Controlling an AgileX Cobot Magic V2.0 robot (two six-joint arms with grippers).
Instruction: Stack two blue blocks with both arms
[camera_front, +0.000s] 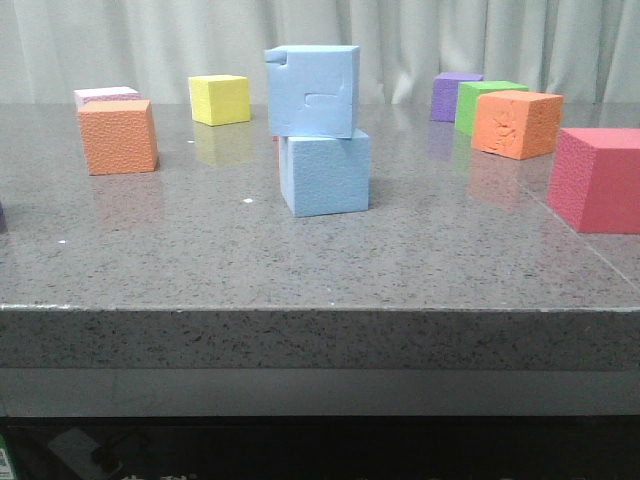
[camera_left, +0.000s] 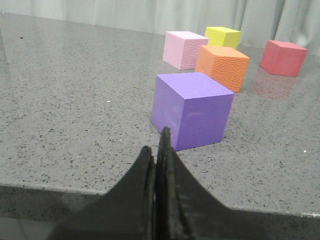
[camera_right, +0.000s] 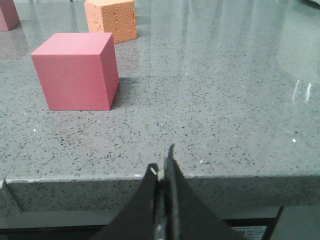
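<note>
Two light-blue blocks stand stacked in the middle of the table in the front view. The notched one with a dent on its face (camera_front: 312, 90) rests on the plain one (camera_front: 325, 172), shifted slightly left. Neither gripper appears in the front view. My left gripper (camera_left: 156, 142) is shut and empty at the table's near edge, a purple cube (camera_left: 192, 109) just beyond it. My right gripper (camera_right: 163, 159) is shut and empty, hanging at the table's front edge. The blue blocks do not show in either wrist view.
An orange cube (camera_front: 118, 136), a pink cube (camera_front: 104, 95) and a yellow cube (camera_front: 219, 99) sit at the back left. A purple cube (camera_front: 452, 95), green cube (camera_front: 484, 100), orange cube (camera_front: 516, 123) and red cube (camera_front: 598, 178) stand on the right.
</note>
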